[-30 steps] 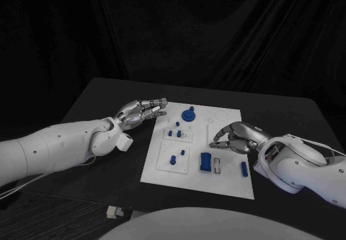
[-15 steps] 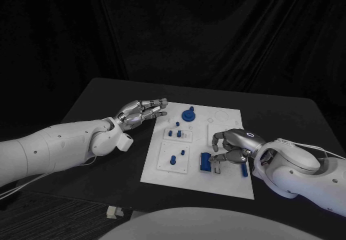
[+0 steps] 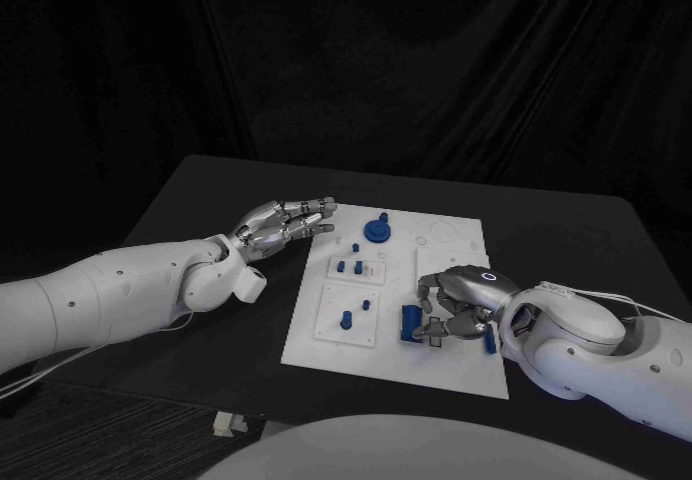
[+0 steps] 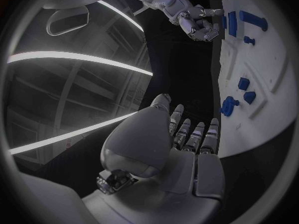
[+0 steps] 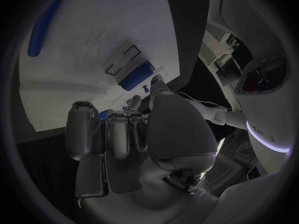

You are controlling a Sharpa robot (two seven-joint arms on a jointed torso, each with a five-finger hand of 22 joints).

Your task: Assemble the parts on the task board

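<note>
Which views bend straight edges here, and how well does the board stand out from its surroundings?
Head view: no bending, the white task board stands out sharply against the black table. Left wrist view: fisheye, board edge curves beside the left hand. Right wrist view: same curving, the right hand covers much of the board.

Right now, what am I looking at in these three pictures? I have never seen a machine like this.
It is a robot with two white arms ending in silver hands, at a black table. One picture looks down from its head; the two round ones come from cameras at its wrists. In the middle lies a white task board carrying small blue parts, such as a round knob. The left hand hovers at the board's edge, fingers apart, holding nothing. The right hand is curled over a blue block lying flat; whether it grips the block I cannot tell.
</note>
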